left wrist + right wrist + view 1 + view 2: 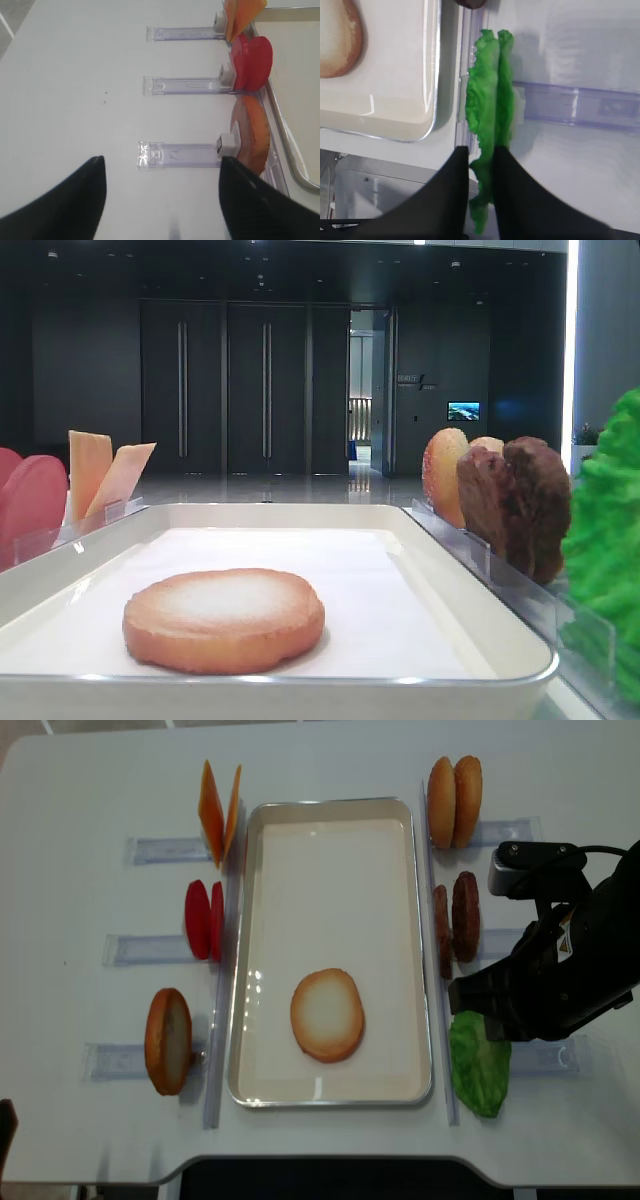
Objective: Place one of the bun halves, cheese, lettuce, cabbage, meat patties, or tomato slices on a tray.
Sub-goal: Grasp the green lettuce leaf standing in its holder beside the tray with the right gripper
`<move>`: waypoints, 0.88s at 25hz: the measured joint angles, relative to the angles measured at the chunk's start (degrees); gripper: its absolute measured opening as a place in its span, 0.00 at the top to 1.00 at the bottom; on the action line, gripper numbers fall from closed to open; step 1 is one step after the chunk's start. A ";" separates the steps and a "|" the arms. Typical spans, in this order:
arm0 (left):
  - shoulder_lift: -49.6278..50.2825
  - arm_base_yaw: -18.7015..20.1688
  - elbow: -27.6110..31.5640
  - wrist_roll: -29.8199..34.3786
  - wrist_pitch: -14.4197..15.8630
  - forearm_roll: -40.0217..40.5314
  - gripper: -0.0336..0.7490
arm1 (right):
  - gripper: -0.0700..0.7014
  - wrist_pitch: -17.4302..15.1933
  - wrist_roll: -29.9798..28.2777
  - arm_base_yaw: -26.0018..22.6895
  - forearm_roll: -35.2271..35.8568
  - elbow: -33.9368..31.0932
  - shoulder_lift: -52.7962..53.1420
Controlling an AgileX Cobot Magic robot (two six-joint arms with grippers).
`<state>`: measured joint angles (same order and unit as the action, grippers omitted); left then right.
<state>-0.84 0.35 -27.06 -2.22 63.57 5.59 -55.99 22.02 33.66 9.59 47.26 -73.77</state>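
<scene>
White surface, lettuce [490,110] upright in its clear holder [570,102] just right of the tray [432,75].
Right pincer [481,165] pinches the leaves' edge; the grasp step looks done. Next comes lifting clear, then crossing the rim beside the bun half [327,1014]. Left pincer [162,172] hangs wide, holding nothing.

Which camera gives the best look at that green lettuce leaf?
The right wrist view: the lettuce stands on edge, with the right end effector closed around it. The overhead view shows it partly hidden under the arm, the low front view only its edge, the left wrist view nothing.
</scene>
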 joint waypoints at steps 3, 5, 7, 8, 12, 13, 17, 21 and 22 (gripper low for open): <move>0.00 0.00 0.00 0.00 0.00 0.00 0.27 | 0.81 0.00 -0.19 0.00 0.00 0.00 0.00; 0.00 0.00 0.00 0.00 0.00 0.00 0.27 | 0.84 0.00 -0.24 0.00 0.00 0.00 0.00; 0.00 0.00 0.00 0.00 0.00 0.00 0.27 | 0.85 0.00 -0.40 0.00 0.00 0.00 0.00; 0.00 0.00 0.00 0.00 0.00 0.00 0.27 | 0.86 0.00 -0.54 0.00 0.00 0.00 0.00; 0.00 0.00 0.00 0.00 0.00 0.00 0.27 | 0.89 0.00 -0.90 0.00 0.00 0.00 0.00; 0.00 0.00 0.00 0.00 0.00 0.00 0.27 | 0.89 0.00 -0.90 0.00 0.00 0.00 0.00; 0.00 0.00 0.00 0.00 0.00 0.00 0.27 | 0.89 0.00 -2.50 0.00 0.00 0.00 0.00; 0.00 0.00 0.00 0.00 0.00 0.00 0.27 | 0.89 0.00 -3.73 0.00 0.12 0.00 0.52; 0.00 0.00 0.00 0.00 0.00 0.00 0.27 | 0.89 0.00 -3.75 0.00 0.26 0.00 0.97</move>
<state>-0.84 0.35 -27.06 -2.22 63.57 5.59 -55.99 18.27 33.66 9.85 47.26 -72.80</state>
